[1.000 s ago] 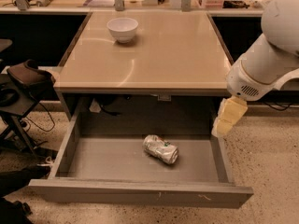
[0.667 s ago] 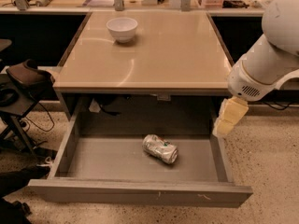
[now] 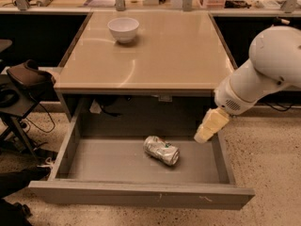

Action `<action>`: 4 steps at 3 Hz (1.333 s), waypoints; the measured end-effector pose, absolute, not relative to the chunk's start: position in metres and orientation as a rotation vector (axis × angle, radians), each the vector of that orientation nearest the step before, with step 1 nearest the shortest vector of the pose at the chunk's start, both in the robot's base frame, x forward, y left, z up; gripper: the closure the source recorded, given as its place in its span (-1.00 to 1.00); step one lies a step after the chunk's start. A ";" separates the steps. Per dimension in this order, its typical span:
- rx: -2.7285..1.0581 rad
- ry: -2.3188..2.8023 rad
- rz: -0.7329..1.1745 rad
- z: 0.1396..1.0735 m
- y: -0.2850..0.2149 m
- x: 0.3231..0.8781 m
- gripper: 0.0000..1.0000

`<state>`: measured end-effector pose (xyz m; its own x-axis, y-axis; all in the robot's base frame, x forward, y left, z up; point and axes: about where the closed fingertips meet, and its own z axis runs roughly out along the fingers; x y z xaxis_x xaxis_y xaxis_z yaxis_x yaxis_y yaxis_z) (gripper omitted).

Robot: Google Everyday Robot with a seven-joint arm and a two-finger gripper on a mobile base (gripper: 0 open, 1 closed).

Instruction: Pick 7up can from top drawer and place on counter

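Observation:
The 7up can (image 3: pixel 161 150), a dented silvery can with small green and red marks, lies on its side on the floor of the open top drawer (image 3: pixel 113 161), right of the middle. My gripper (image 3: pixel 210 126) hangs on the white arm (image 3: pixel 263 74) over the drawer's right end, above and to the right of the can, not touching it. The beige counter (image 3: pixel 155 55) lies above the drawer.
A white bowl (image 3: pixel 123 28) stands at the counter's back left. A black chair or stand (image 3: pixel 21 88) with cables is on the floor to the left. Cluttered shelves run behind the counter. Speckled floor lies to the right.
My gripper has moved left and slightly down, from beside the drawer's right wall to over its right end, nearer the can. The can and bowl have not moved.

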<state>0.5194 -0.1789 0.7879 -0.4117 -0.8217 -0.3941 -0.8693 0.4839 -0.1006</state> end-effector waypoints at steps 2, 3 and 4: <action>-1.355 2.276 0.295 0.762 -0.137 0.545 -1.00; -1.385 2.264 0.353 0.743 -0.112 0.519 -1.00; -1.473 2.195 0.451 0.716 -0.059 0.489 -1.00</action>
